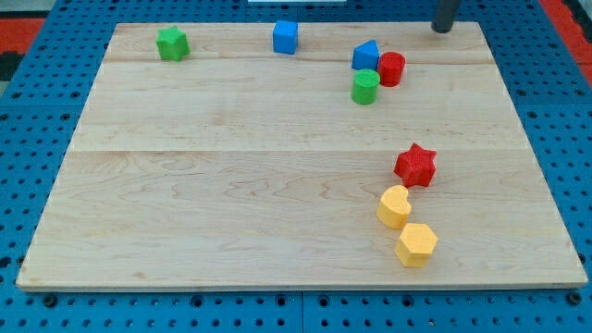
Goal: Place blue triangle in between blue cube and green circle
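Observation:
The blue triangle (366,55) lies near the view's top, right of centre. It touches the green circle (365,87) just below it and the red cylinder (391,68) at its right. The blue cube (285,37) stands apart to the left, near the board's top edge. My tip (444,29) is at the top edge of the view, up and to the right of the blue triangle, clear of every block.
A green star (172,43) sits at the top left. A red star (415,166), a yellow heart (394,206) and a yellow hexagon (416,244) stand in a column at the lower right. The wooden board (231,185) lies on blue pegboard.

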`<state>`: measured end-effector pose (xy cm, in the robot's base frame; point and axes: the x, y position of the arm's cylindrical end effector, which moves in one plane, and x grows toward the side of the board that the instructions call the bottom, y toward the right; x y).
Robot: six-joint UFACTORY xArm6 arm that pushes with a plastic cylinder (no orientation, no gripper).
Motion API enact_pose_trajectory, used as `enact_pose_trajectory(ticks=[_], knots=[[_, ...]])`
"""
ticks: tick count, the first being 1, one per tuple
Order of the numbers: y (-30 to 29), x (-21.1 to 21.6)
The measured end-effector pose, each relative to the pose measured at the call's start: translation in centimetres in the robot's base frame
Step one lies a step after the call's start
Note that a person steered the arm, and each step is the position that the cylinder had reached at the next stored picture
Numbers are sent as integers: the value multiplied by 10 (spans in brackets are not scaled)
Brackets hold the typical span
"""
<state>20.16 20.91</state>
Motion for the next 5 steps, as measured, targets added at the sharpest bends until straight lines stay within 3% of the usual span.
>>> enact_pose_trajectory(ticks=[1,3,4,5], knots=[[-18,9],[-107,63],[-135,57],[-135,103]])
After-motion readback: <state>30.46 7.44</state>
